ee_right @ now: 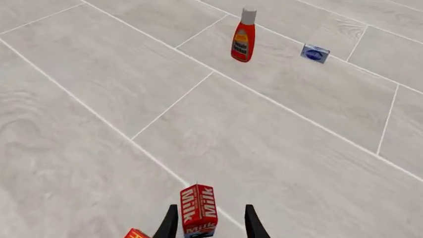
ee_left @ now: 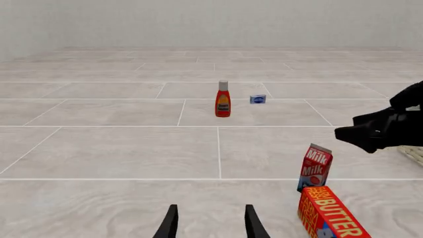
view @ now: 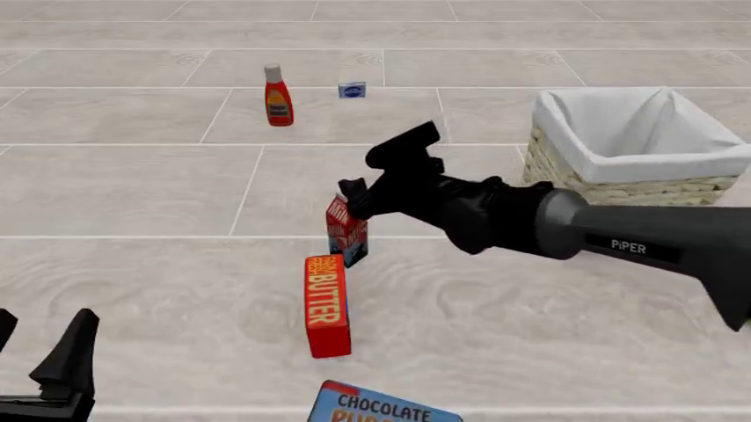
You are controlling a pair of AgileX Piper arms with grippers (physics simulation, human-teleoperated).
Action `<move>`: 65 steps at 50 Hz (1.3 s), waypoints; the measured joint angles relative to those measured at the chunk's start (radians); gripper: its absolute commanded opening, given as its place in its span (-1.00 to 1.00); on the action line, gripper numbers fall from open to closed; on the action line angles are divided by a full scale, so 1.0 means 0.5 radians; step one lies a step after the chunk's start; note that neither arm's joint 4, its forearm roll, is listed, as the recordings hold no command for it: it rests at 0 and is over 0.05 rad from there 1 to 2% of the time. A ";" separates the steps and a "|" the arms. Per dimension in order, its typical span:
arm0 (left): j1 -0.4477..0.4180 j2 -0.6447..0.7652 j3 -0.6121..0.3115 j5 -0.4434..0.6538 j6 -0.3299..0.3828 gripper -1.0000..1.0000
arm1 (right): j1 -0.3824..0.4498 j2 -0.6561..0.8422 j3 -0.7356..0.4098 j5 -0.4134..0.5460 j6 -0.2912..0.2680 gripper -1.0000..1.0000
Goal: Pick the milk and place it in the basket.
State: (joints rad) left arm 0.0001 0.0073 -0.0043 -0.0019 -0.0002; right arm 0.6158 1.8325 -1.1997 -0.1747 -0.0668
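Observation:
The milk point(view: 346, 232) is a small red carton with a dark blue base, standing upright on the table just beyond the butter box. My right gripper point(view: 359, 200) is a little above and to the right of the milk's top. In the right wrist view the milk point(ee_right: 199, 210) appears between the fingers point(ee_right: 170, 222) with a gap on each side, so that gripper point(ee_right: 210, 224) is open. The wicker basket point(view: 551, 158) with white lining stands at the right, behind the right arm. My left gripper point(view: 53, 374) is open and empty at the near left; it also shows in the left wrist view point(ee_left: 210, 224).
A long red butter box point(view: 327, 303) lies just in front of the milk. A red ketchup bottle point(view: 278, 97) and a small blue box point(view: 352, 90) stand far back. A blue chocolate box point(view: 375, 406) lies at the near edge.

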 measured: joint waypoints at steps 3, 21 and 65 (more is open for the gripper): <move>0.000 0.000 0.000 0.000 0.000 1.00 | 0.003 0.042 -0.021 -0.010 0.013 1.00; 0.000 0.000 0.000 0.000 0.000 1.00 | 0.029 0.248 -0.108 -0.067 0.083 1.00; 0.000 0.000 0.000 0.000 0.000 1.00 | 0.038 0.575 -0.254 -0.128 0.191 -1.00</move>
State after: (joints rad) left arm 0.0001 0.0074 -0.0043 -0.0019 -0.0002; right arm 0.6346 2.1200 -1.3269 -0.2388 0.0285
